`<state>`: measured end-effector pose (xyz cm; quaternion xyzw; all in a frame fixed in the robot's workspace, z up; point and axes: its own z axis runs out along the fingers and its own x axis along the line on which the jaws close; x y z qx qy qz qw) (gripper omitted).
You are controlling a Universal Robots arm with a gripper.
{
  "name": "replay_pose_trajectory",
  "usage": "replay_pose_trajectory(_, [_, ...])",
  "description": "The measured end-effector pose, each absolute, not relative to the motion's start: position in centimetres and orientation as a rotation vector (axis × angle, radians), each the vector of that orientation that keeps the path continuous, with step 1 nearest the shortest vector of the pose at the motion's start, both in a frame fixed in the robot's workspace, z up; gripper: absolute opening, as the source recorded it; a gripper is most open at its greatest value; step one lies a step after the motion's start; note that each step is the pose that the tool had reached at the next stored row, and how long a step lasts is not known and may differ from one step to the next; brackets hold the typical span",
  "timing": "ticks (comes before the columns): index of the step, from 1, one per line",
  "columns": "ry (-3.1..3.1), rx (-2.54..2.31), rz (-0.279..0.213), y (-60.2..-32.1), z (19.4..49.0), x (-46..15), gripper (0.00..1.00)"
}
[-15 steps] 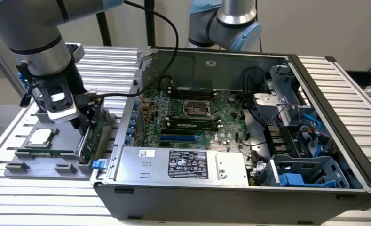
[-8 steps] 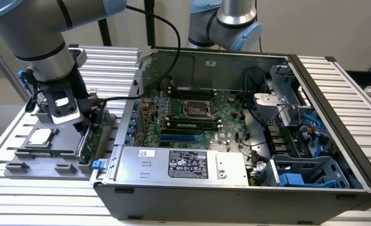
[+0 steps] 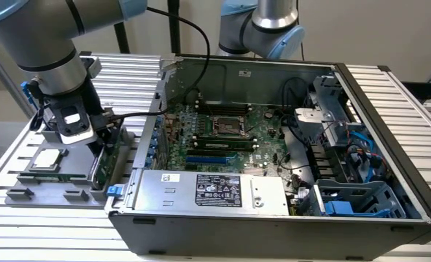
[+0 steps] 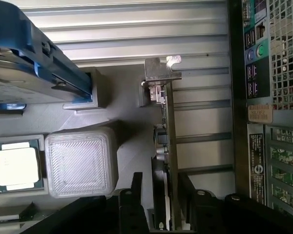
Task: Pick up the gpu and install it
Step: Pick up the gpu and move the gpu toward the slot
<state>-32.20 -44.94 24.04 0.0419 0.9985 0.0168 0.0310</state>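
The gpu (image 3: 104,161) stands on edge in a slot of the grey parts tray (image 3: 25,191), at the exterior view's left beside the open computer case (image 3: 273,218). In the wrist view the gpu (image 4: 167,122) runs edge-on away from the camera, with its silver bracket (image 4: 161,73) at the far end. My gripper (image 3: 101,143) is down over the card's top edge. Its black fingers (image 4: 137,195) sit tight against both faces, so the gripper (image 4: 161,187) is shut on the card. The card is still seated in the tray.
The tray also holds a processor chip (image 3: 46,158), a narrow green memory stick (image 3: 55,177) and a silver hard drive with blue rails (image 4: 34,73). Inside the case the motherboard (image 3: 223,136) lies exposed, with the power supply (image 3: 215,191) along the near side. A second arm (image 3: 263,27) stands behind the case.
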Motion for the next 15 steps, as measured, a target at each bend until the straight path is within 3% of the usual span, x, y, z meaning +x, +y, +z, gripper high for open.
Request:
replay_pose_trajectory(9, [3.073,0.129,0.052,-44.94,23.71,-32.13,1.0])
replay_pose_trajectory(10, [3.073,0.129,0.052,-44.94,23.71,-32.13,0.0])
replay_pose_trajectory(15, [3.073,0.129,0.052,-44.94,23.7,-32.11,0.0])
